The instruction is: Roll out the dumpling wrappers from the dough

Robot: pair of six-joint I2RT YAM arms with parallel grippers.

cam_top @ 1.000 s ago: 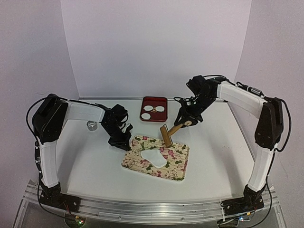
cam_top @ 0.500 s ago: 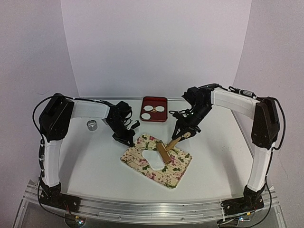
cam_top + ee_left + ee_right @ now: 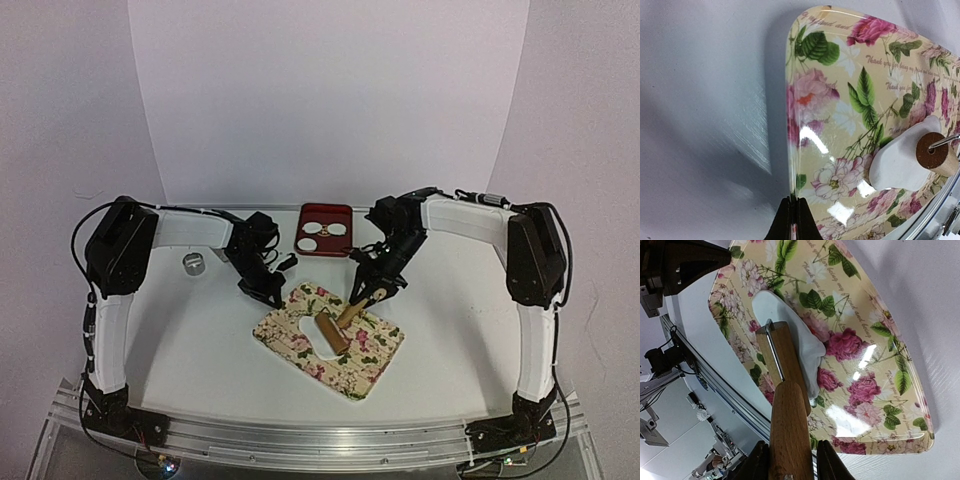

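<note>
Wooden roller rests on the dough atop the floral mat, its handle clamped in the right gripper. The left gripper pinches the mat's edge, fully closed. Press evenly in short strokes from the centre outward, with the mat pinned.

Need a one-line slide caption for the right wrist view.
Right gripper holds the wooden roller by its handle, its head on the white dough atop the floral mat.
</note>
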